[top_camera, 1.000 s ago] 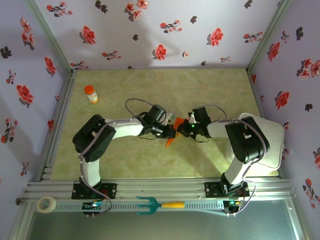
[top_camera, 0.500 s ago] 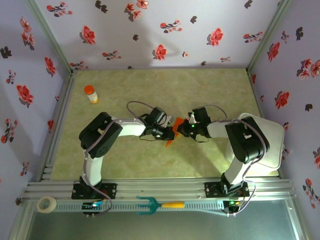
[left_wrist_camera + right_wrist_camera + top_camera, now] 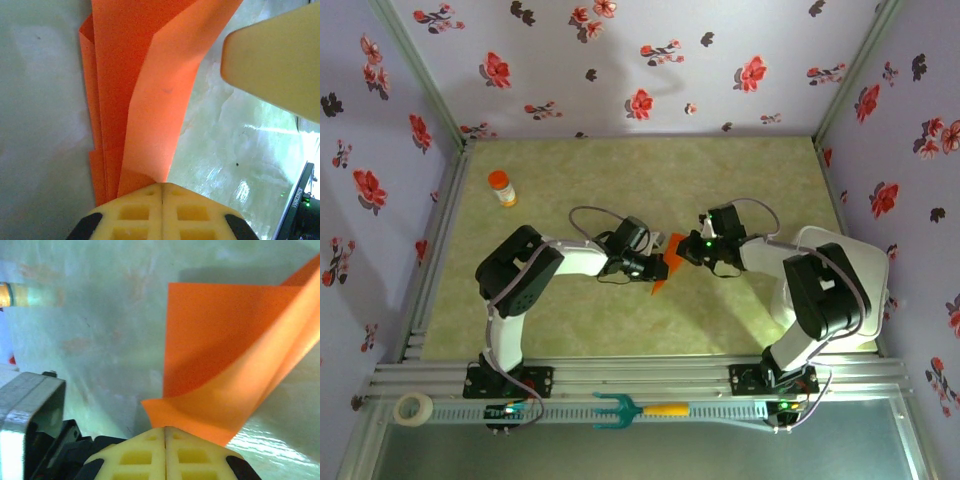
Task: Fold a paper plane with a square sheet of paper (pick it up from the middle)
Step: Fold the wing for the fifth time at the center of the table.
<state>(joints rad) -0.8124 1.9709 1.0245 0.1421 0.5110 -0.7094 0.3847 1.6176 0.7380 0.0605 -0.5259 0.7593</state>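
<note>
Left pincer and right pincer each clamp one end of the folded paper, held between them over the table; pulling apart could tear it or skew the creases

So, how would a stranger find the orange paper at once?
Look at the middle of the green table, where the two arms meet. The folded orange paper sits there, pinched between the left end effector and the right end effector. It is thin and creased, unlike the round orange-capped bottle at the far left.
</note>
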